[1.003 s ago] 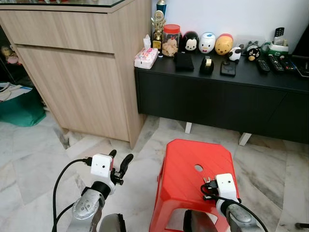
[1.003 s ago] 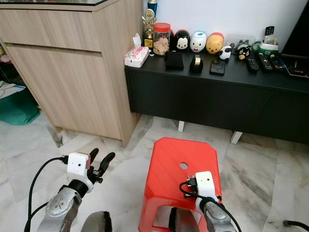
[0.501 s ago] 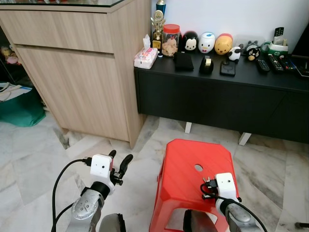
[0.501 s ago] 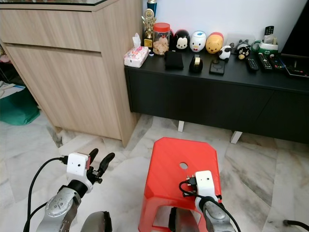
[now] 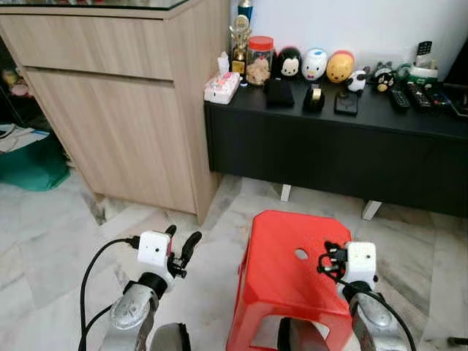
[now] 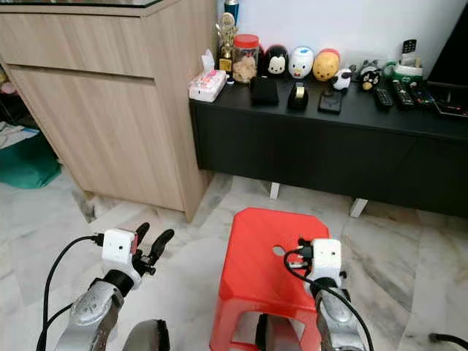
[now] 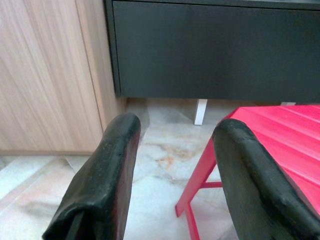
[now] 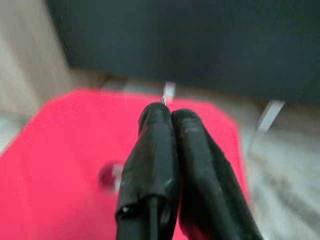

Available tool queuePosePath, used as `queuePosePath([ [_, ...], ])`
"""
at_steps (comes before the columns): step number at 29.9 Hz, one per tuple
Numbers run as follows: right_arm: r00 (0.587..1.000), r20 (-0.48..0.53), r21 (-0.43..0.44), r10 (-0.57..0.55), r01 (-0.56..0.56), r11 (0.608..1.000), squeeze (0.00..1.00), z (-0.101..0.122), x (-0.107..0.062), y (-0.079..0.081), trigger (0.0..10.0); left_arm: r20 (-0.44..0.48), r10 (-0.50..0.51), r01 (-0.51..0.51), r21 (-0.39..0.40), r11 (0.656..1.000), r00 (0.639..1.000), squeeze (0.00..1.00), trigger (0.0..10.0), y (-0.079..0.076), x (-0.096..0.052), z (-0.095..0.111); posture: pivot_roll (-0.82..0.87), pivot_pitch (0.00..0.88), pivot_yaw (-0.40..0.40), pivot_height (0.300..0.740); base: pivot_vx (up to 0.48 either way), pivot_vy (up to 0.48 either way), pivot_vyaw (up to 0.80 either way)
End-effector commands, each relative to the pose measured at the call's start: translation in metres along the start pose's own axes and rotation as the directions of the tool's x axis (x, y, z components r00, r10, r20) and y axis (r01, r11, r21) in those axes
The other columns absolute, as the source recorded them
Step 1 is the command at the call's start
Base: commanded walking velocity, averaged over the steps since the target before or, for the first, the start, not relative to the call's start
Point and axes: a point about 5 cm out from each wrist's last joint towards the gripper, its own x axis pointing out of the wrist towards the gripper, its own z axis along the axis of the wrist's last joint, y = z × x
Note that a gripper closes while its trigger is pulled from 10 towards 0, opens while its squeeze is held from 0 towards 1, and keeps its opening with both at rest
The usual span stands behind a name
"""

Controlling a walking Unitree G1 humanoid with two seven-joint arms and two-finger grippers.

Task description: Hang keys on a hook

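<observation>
You are holding the right gripper (image 8: 167,117) above the red stool (image 5: 281,281), its two fingers pressed together; a small metal tip is showing between them, maybe the keys, but I cannot tell. No hook is appearing near the stool. The left gripper (image 7: 172,165) is waiting, fingers apart and empty, beside the stool.
</observation>
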Motion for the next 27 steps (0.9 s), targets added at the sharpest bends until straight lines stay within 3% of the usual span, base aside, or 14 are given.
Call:
queuePosePath([
  [1,0.998,0.059,0.009,-0.012,0.012,1.0,0.0,0.011,0.002,-0.001,10.0,0.013,0.006,-0.006,0.01,1.0,1.0,0.0,10.0,0.002,0.003,0.002,0.02,0.0,-0.037,0.587,0.0,0.0,0.0],
  [13,0.989,0.147,0.027,-0.013,0.01,1.0,0.0,0.04,0.006,0.007,10.0,0.022,0.039,-0.039,-0.001,0.999,0.999,0.0,10.0,0.006,0.005,0.001,0.02,0.0,-0.055,0.587,0.0,0.0,0.0],
  [27,0.994,0.109,0.027,-0.014,0.011,1.0,0.0,0.043,0.007,0.009,10.0,0.016,0.052,-0.052,-0.006,0.999,0.999,0.0,10.0,0.008,0.004,-0.003,0.02,0.0,-0.063,0.677,0.0,0.0,0.0],
])
